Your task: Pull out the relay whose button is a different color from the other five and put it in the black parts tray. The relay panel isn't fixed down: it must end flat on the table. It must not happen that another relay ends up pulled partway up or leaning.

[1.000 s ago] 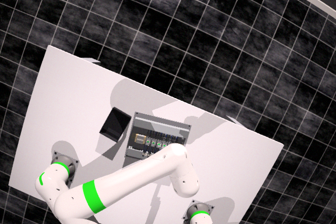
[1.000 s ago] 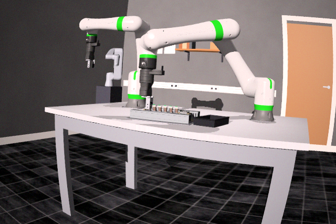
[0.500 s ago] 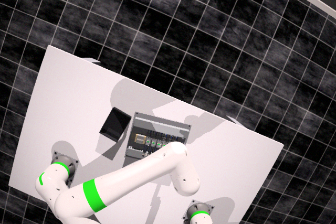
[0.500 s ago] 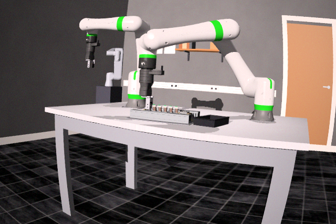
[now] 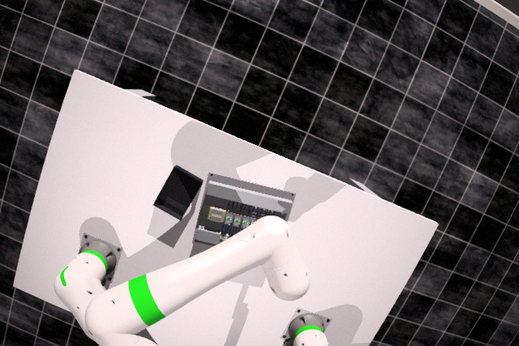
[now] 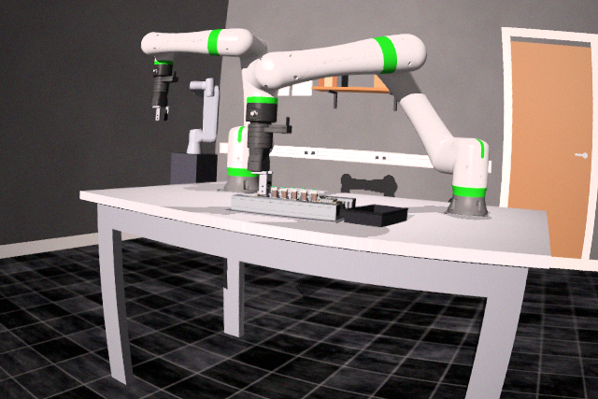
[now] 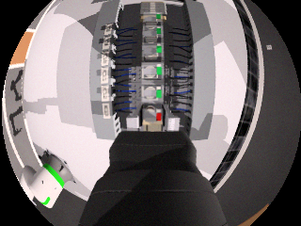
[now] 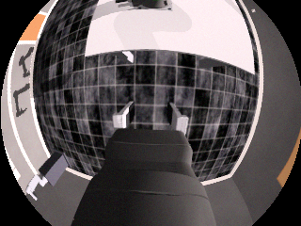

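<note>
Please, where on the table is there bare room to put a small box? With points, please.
In the top view, between the relay panel (image 5: 250, 188) (image 6: 285, 208) (image 7: 204, 71) and right table corner, or between the black tray (image 5: 189, 173) (image 6: 362, 219) and left table edge. Crowded: the narrow tray-panel gap, and under the left tool (image 6: 263, 192) (image 7: 152, 123).

black parts tray (image 6: 377, 216) beside relay panel (image 6: 285, 206) | left claw (image 6: 264, 183) at panel's far end from tray

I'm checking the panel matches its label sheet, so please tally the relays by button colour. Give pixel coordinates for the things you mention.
Green-button relays (image 7: 150, 72): 5
Red-button relay (image 7: 151, 114), between the left gripper's (image 7: 152, 123) fingers: 1
Total relays: 6
</note>
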You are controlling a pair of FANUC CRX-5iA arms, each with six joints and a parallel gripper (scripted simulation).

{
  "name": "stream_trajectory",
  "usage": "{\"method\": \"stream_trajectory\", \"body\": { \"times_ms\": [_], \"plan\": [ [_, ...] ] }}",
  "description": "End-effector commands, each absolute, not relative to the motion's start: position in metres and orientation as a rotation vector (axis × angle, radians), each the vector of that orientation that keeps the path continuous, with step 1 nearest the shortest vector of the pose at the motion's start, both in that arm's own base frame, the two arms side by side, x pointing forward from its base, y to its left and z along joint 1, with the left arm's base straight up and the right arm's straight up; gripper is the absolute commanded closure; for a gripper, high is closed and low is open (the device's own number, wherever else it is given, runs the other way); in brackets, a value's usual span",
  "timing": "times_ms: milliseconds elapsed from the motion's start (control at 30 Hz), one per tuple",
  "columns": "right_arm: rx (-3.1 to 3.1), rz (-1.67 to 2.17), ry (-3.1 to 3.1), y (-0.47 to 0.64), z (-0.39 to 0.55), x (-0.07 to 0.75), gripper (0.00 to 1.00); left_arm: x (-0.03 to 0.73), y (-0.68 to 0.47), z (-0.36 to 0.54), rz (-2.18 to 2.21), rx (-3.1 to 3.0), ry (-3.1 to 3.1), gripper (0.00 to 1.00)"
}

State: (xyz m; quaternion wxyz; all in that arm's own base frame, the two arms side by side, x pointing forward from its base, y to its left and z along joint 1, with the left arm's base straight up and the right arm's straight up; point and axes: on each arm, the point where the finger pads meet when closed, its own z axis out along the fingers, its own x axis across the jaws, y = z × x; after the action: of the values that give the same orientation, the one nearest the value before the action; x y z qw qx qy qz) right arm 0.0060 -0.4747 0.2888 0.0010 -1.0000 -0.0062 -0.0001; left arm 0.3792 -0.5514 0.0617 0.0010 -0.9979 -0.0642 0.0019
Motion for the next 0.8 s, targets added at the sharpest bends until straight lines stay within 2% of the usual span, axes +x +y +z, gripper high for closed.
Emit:
{"method": "stream_trajectory", "body": {
  "times_ms": [0,767],
  "plan": [
    [-3.142,0.000,-0.019,-0.4750,0.2897,0.0058,0.00,0.3798,-0.5520,0.0631,0.013,-3.136,-0.202,1.00],
    [-3.142,0.000,-0.019,-0.4750,0.2897,0.0058,0.00,0.3810,-0.5518,0.0633,0.080,-3.137,-0.202,1.00]
  ]
}}
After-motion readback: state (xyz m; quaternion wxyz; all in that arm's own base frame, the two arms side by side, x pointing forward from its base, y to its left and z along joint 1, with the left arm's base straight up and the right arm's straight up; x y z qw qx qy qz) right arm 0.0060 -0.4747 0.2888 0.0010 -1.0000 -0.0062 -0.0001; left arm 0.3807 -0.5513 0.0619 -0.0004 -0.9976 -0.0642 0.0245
